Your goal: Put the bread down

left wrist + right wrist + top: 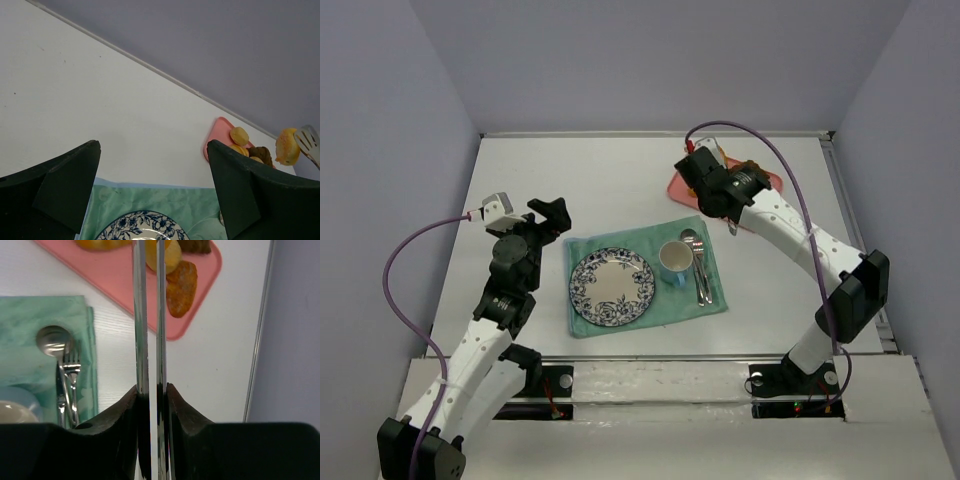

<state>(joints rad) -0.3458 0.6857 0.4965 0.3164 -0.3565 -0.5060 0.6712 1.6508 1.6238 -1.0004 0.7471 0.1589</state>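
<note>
Pink tray (125, 287) holds rolls (239, 135). Above it, right gripper (150, 390) squeezes tongs (140, 330) onto bread (286, 147), shape unclear; left gripper (152, 147) gapes wide.

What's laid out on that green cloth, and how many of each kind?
Round blue-and-white patterned plate: 1
Light blue cup: 1
Metal spoon: 1
Metal fork: 1
Metal knife: 1
Total: 5
</note>
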